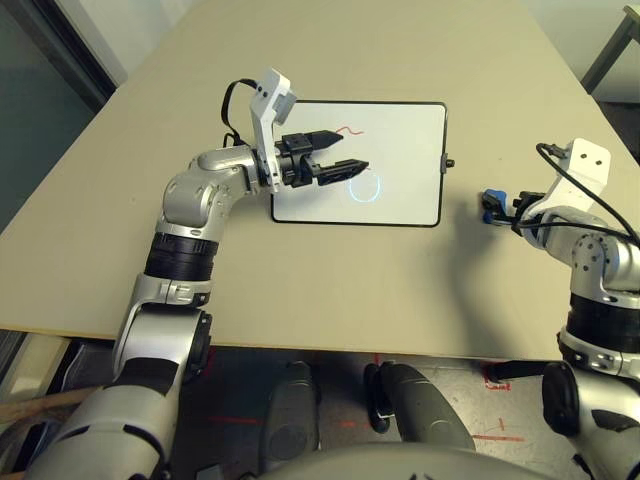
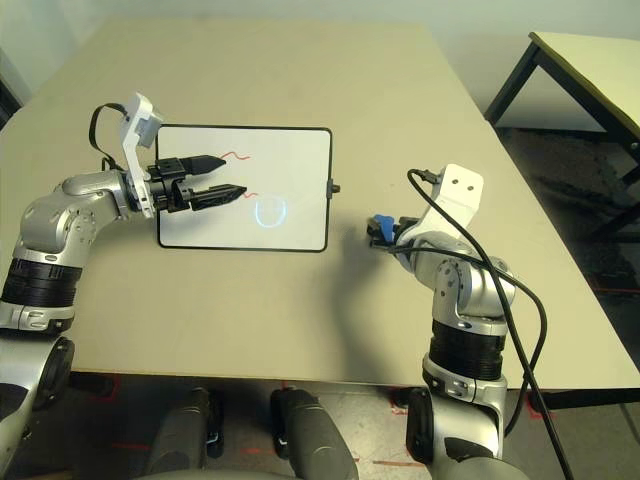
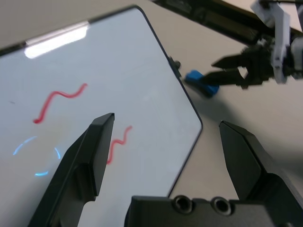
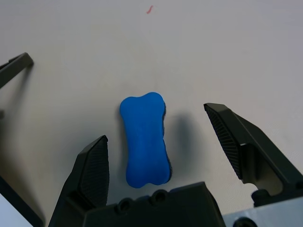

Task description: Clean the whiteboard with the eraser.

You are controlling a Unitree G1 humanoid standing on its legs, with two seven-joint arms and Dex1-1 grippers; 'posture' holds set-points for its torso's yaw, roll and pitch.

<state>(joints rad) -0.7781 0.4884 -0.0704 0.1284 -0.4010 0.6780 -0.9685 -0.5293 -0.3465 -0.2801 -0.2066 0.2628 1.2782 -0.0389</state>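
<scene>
The whiteboard [image 1: 405, 135] lies flat in the middle of the table, with red squiggles [image 3: 59, 97] and a bluish ring [image 1: 364, 187] on it. My left gripper [image 1: 350, 150] hovers over the board's left half, open, with nothing between its fingers [image 3: 97, 142]. The eraser [image 4: 144, 138], a small blue bone-shaped block, lies on the table to the right of the board, a little past the board's knob [image 1: 449, 162]. My right gripper [image 4: 156, 123] is open around it, one finger on each side with a gap to the eraser. The eraser [image 2: 379, 228] rests on the tabletop.
The tan table [image 1: 350, 290] has free room in front of and behind the board. A second table [image 2: 590, 50] with dark legs stands off to the far right. A black cable [image 2: 520, 290] loops off my right arm.
</scene>
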